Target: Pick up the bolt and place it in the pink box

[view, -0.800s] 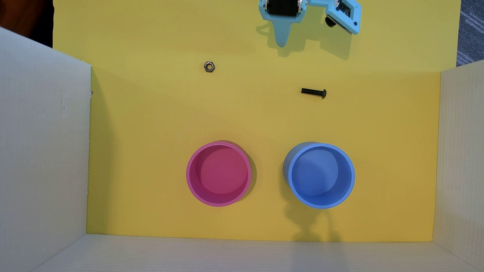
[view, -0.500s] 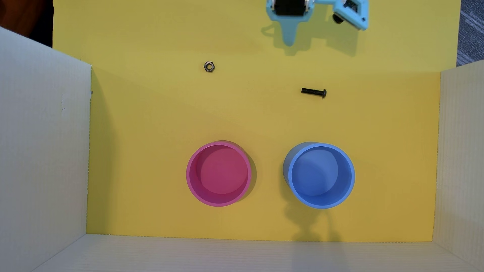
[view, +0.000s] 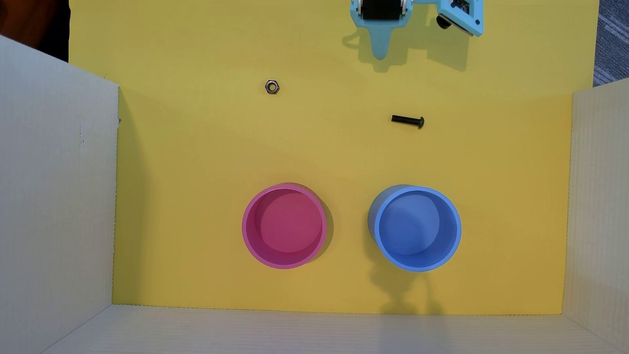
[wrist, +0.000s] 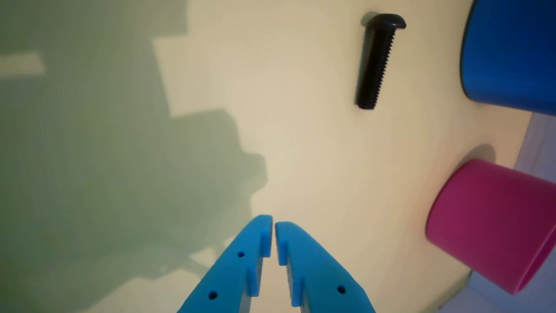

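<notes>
The black bolt (view: 408, 121) lies flat on the yellow mat, head to the right in the overhead view. In the wrist view the bolt (wrist: 377, 61) lies at the upper right, head up. The pink box (view: 284, 226) stands upright and empty at the lower middle of the overhead view; its side shows in the wrist view (wrist: 486, 221) at the right. My light blue gripper (view: 380, 54) is at the top edge, well above the bolt in the picture. In the wrist view the gripper (wrist: 273, 222) is shut and empty, its tips almost touching.
A grey hexagonal nut (view: 272, 86) lies on the mat at the upper left. A round blue container (view: 417, 228) stands right of the pink one, above it in the wrist view (wrist: 508, 52). White cardboard walls (view: 58, 190) enclose the mat on the left, right and bottom.
</notes>
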Robot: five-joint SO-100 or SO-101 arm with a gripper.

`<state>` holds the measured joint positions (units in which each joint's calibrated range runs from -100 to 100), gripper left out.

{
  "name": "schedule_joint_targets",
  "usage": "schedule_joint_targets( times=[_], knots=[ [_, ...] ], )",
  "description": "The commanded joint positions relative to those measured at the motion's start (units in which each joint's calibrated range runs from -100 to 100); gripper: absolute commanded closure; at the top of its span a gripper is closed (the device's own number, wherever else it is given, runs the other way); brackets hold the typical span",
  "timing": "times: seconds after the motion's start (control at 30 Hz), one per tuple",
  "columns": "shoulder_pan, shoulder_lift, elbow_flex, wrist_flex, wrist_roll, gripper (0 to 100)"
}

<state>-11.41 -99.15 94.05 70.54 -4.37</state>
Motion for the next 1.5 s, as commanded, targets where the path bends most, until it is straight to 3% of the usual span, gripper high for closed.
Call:
schedule_joint_targets(
  times=[0.0, 0.47, 0.6, 1.07, 1.23, 1.47],
  knots=[
    [-0.2, 0.3, -0.5, 0.2, -0.1, 99],
    [0.2, 0.3, -0.7, 0.1, -0.1, 99],
    [0.2, 0.3, -6.2, -3.7, -0.1, 99],
    [-0.4, 1.6, -15.7, -1.8, -0.1, 98],
    [-0.4, 13.6, -25.5, -1.8, -0.1, 98],
    [-0.4, 47.6, -42.3, -1.9, -0.4, 98]
  ],
)
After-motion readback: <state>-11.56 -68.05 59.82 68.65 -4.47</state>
